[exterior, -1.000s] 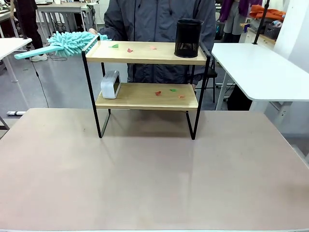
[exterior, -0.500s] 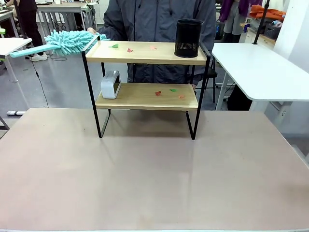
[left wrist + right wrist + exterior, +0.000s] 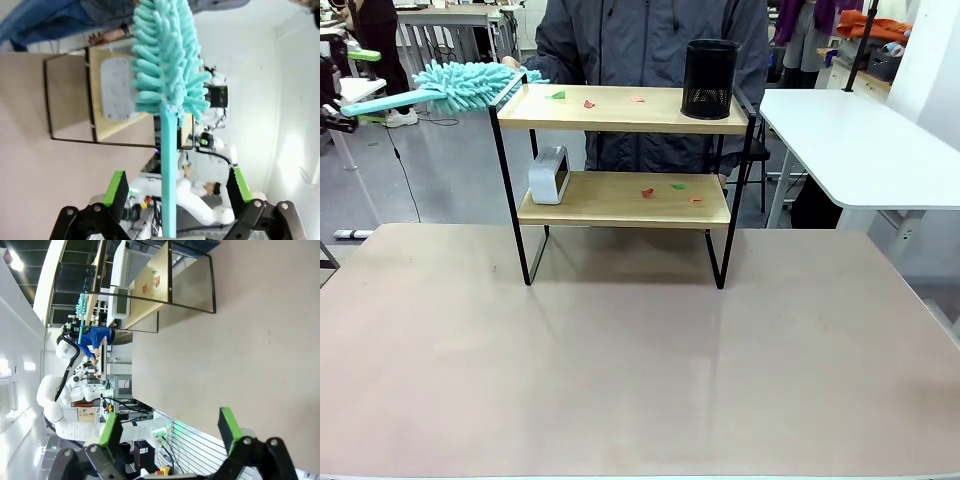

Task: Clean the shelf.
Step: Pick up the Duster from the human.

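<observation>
Since a second ago the turquoise duster (image 3: 470,85) has lifted a little at its handle end, and the left tool (image 3: 177,186) has come in at the front view's nine o'clock edge.

The brown table (image 3: 620,380) is bare at its near end. A person (image 3: 640,40) in a grey jacket stands at twelve o'clock, one hand by the duster's fluffy head. The shelf (image 3: 610,190) stands upright at the table's twelve o'clock end, two wooden boards in a thin black frame. It looks stiff but light, so a hard sweep could slide or tip it. The black uprights look like the safest hold for steadying it.

The duster pokes out from the shelf's ten o'clock corner. Its thin handle runs between the left tool's wide-spread fingers, touching neither pad. The right tool (image 3: 169,429) is also wide open and holds nothing.

A black mesh cup (image 3: 710,78) sits at the top board's three o'clock end, and a small white box (image 3: 549,175) at the lower board's nine o'clock end. Coloured paper scraps (image 3: 558,95) dot both boards.
</observation>
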Controlling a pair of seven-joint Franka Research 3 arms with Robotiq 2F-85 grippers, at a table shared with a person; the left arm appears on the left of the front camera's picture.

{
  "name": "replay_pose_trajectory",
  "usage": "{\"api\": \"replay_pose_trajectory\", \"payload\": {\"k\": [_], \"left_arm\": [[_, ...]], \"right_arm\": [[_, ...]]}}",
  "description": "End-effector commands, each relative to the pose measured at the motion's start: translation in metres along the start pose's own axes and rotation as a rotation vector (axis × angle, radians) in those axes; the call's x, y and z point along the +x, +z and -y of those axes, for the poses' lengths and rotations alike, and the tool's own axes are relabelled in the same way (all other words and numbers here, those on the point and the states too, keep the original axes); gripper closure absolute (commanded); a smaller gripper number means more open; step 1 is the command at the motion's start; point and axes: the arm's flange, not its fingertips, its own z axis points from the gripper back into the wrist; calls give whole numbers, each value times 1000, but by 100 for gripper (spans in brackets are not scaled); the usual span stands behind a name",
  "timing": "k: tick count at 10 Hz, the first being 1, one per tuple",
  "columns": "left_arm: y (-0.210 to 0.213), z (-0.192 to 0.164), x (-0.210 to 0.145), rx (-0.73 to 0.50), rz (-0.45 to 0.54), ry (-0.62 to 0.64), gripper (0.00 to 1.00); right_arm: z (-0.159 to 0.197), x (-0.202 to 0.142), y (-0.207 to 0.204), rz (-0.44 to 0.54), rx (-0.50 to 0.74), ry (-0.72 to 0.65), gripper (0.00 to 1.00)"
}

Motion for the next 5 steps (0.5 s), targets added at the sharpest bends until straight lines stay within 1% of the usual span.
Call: {"api": "replay_pose_trajectory", "payload": {"k": [1,2,3,5], "left_arm": [[-11,2,5,-29,-86,36,0],[-20,1,3,-26,-137,44,0],[-25,0,4,-30,-162,58,0],[-24,-2,6,-39,-159,53,0]], "right_arm": [[-1,2,-1,13,24,24,0],[-1,2,-1,13,24,24,0],[-1,2,-1,13,24,24,0],[-1,2,-1,13,24,24,0]]}}
